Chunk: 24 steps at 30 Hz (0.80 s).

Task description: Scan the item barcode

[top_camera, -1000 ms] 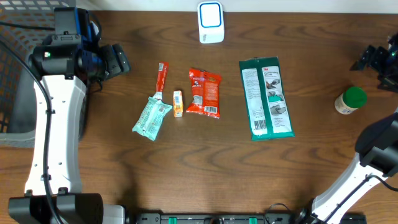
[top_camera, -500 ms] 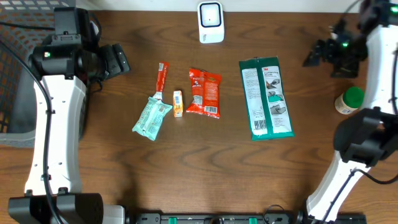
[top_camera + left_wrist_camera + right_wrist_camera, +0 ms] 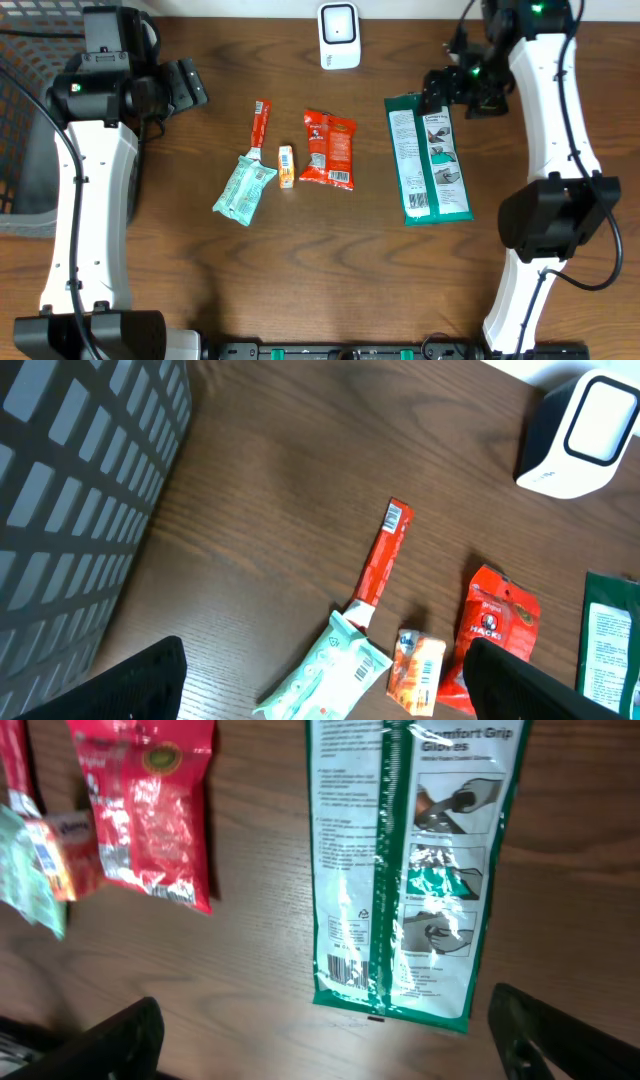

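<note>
The brown wooden worktop (image 3: 330,280) is carrying everything; a grey mesh basket (image 3: 20,130) is sitting on its left end. The left hand (image 3: 188,84) is hovering near the back left of the worktop, well apart from the goods; in its wrist view its dark fingers (image 3: 130,685) are showing at the two bottom corners, so it is standing wide with nothing in it. The right hand (image 3: 440,90) is hanging over the far end of the green glove pack (image 3: 428,160); its fingers (image 3: 100,1045) are likewise spreading wide and gripping nothing. The glove pack is lying flat on the right half of the worktop, printed side up, its barcode (image 3: 345,965) facing upward near the end closer to the robot. To its left a red snack bag (image 3: 329,150) is lying flat, apart from it; further left a teal packet (image 3: 245,188) is resting at a tilt. The white barcode scanner (image 3: 339,35) is standing at the back edge, behind the snack bag. A slim red stick pack (image 3: 260,130) is touching the teal packet's upper end; a small orange box (image 3: 286,166) is sitting between the teal packet and the snack bag.
</note>
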Available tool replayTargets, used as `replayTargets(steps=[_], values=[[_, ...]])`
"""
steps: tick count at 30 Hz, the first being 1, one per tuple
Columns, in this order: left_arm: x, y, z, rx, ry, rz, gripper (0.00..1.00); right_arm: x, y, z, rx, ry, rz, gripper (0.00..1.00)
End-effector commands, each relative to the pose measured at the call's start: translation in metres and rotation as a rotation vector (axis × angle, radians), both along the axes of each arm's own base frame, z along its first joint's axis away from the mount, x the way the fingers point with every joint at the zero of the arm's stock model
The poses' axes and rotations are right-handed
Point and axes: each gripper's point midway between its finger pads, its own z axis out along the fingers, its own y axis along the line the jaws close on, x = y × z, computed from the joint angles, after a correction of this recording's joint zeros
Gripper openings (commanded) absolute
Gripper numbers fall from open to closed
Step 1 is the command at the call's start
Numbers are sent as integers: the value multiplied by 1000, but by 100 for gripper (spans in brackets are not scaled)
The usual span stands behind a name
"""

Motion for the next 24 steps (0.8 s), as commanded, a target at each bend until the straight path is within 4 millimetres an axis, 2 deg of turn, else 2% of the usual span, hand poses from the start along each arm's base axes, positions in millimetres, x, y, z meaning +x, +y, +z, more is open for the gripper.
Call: replayTargets(steps=[1, 4, 5, 6, 7, 8, 9, 12, 13, 15, 16, 17, 18, 21, 24], values=[[-7, -13, 11, -55, -10, -47, 88, 0, -3, 7, -86, -38, 32, 99], [-19, -34, 7, -164, 39, -110, 87, 0, -12, 5, -145, -42, 32, 99], [-22, -41, 7, -193, 49, -129, 76, 1, -13, 5, -147, -43, 32, 99], [-28, -61, 4, -265, 75, -185, 53, 1, -14, 5, -148, -45, 39, 95], [-32, -72, 1, -294, 91, -215, 36, 1, -15, 5, -148, -48, 48, 91], [-35, -81, -2, -312, 105, -241, 23, 2, -16, 5, -148, -50, 50, 89], [-38, -90, -5, -319, 119, -260, 15, 2, -17, 5, -146, -52, 53, 87], [-46, -122, -16, -317, 147, -341, 10, 3, -21, 5, -141, -63, 79, 86], [-49, -135, -18, -316, 149, -379, 14, 3, -19, 6, -122, -68, 111, 86], [-53, -158, -18, -311, 141, -445, 33, 1, -15, 7, -72, -78, 172, 87], [-57, -168, -17, -305, 141, -473, 35, 0, -14, 8, -50, -83, 196, 85], [-52, -175, -14, -296, 110, -492, 25, 0, -13, 9, -29, -88, 215, 83], [-48, -183, -10, -303, 80, -507, 7, -1, -14, 10, -16, -92, 230, 80], [-37, -208, -4, -341, 29, -492, 7, 0, -22, 10, -7, -93, 217, 75], [-34, -234, -18, -351, 58, -454, 7, 2, -32, 12, 25, -97, 180, 71]])
